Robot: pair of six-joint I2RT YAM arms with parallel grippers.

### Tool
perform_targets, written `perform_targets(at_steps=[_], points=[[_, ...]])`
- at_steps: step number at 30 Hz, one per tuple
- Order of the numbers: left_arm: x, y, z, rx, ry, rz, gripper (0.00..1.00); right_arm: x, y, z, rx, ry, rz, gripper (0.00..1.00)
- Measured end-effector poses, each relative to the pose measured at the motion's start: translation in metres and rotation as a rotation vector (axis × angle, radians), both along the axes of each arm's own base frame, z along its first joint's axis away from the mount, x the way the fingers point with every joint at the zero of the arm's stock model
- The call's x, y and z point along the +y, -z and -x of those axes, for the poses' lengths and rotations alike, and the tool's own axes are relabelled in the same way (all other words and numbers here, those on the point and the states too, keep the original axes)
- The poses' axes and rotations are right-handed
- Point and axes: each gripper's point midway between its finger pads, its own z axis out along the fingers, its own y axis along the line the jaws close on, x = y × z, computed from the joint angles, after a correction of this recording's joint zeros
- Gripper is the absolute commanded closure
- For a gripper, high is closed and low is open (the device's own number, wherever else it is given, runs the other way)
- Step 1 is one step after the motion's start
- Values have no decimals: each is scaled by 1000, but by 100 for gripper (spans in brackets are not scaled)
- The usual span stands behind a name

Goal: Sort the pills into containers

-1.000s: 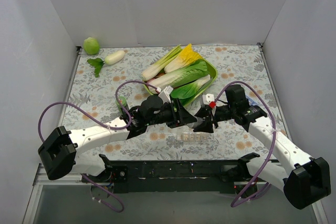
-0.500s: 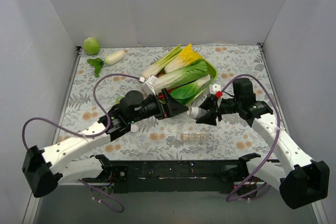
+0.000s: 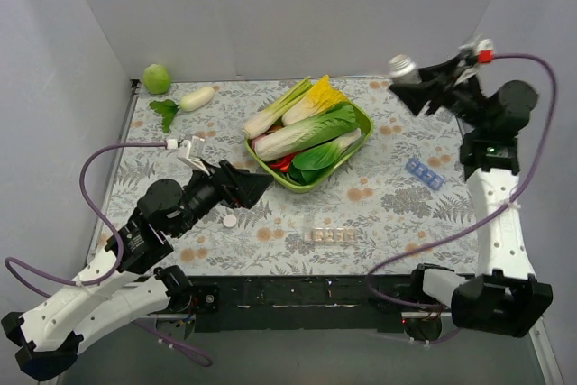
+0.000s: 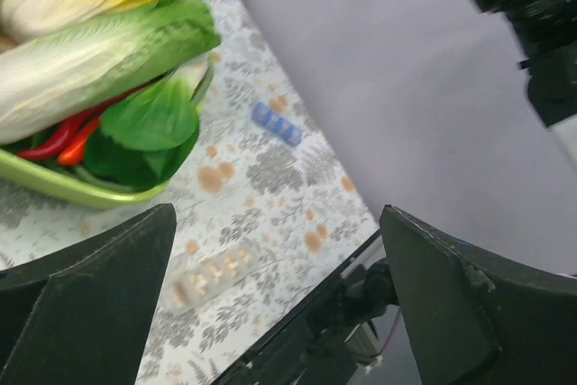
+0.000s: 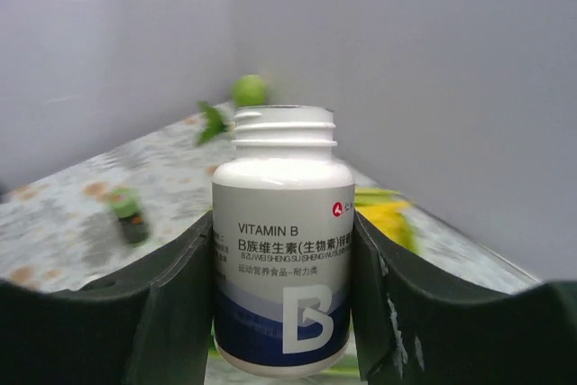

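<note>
My right gripper is shut on a white and blue Vitamin B bottle, uncapped, held high at the far right; the right wrist view shows the bottle upright between the fingers. The translucent container strip lies near the table's front edge; in the left wrist view the strip is blurred, with orange specks inside. My left gripper is open and empty, left of the strip and just in front of the green bowl. No loose pills show.
A green bowl of vegetables stands mid-table. A blue pill strip lies at the right. A white cap lies by my left gripper. A green ball and a white radish lie at the back left.
My right arm has swung up and to the far right with the bottle. My left arm has drawn back to the left, away from the strip.
</note>
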Motion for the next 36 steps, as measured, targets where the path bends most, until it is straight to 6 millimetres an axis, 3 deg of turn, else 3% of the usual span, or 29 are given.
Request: perform_targets(at_steps=[2,4,5,6,8,10,12,14,16,18,20,23,24,25,26,27,29,31,33,35,36], points=[[1,28,-3,30,-10,-62,2,53,0,31,-10,-133,-22,90],[1,43,-3,44,-11,-99,2,115,1,94,-37,-344,-27,91],[1,52,-4,52,-10,-124,2,130,-8,126,-81,-423,-27,90],[2,57,-3,54,-8,-137,2,131,-20,140,-135,-432,-33,90],[3,65,-1,49,1,-157,2,110,-60,148,-297,-320,-61,90],[5,67,1,38,7,-165,2,84,-102,147,-447,-179,-98,91],[5,66,3,24,12,-167,2,70,-130,147,-518,-119,-148,91],[6,64,3,12,15,-168,2,73,-138,150,-524,-150,-192,91],[6,63,3,4,17,-170,2,86,-137,160,-498,-228,-234,87],[5,65,3,2,22,-172,2,87,-136,158,-474,-227,-255,88],[3,69,3,4,27,-175,2,64,-145,136,-494,-97,-261,89],[0,76,2,13,36,-192,2,15,-179,108,-539,85,-293,92],[-3,81,0,22,41,-211,2,5,-182,86,-494,73,-349,92],[-3,81,0,23,41,-212,2,5,-182,85,-487,69,-351,90],[-4,83,-1,26,43,-219,2,17,-175,80,-454,38,-370,89],[-5,85,-1,28,45,-225,2,43,-155,78,-379,-31,-391,87],[-7,87,-1,31,56,-234,2,108,-97,98,-219,-234,-338,87],[-9,89,0,26,67,-233,2,127,-76,110,-200,-274,-269,87],[-10,89,1,18,79,-230,2,99,-91,94,-296,-164,-224,89],[-12,88,2,7,87,-226,2,39,-123,67,-385,14,-244,89],[-12,88,2,4,89,-226,2,18,-137,62,-427,69,-252,88]])
